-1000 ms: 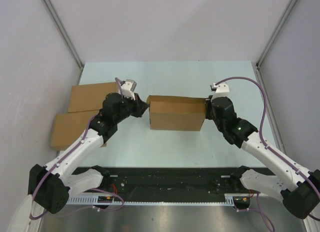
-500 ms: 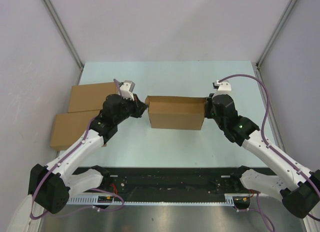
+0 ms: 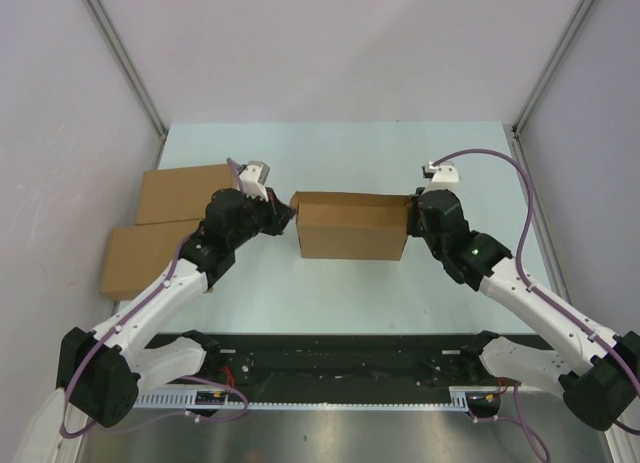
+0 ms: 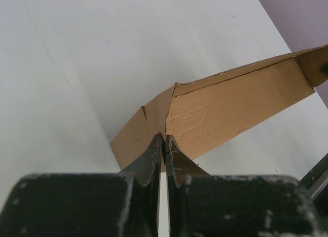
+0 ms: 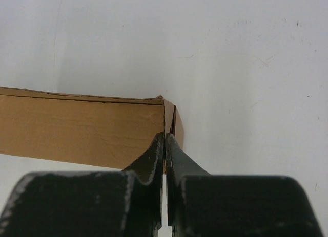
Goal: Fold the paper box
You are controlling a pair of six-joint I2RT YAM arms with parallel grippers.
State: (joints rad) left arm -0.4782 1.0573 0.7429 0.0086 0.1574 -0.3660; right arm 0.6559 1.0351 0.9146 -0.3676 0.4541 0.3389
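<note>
While the paper box [image 3: 352, 226] is sitting in the middle of the bench [image 3: 340, 153], the left pincer [image 3: 291, 214], clenched, is touching its left end corner. The right pincer [image 3: 411, 215], also clenched, is touching its right end. Cannot tell whether either is pinching cardboard. Two flat boxes [image 3: 185, 191] are lying at the left.

You have the paper box [image 3: 352, 226] in the middle of the desk [image 3: 340, 153], with the left end effector [image 3: 291, 214] at its left end and the right end effector [image 3: 413, 214] at its right end. Well left of it, at the desk's left edge, the far flat box [image 3: 183, 191] lies just behind the near flat box [image 3: 145, 259].
</note>
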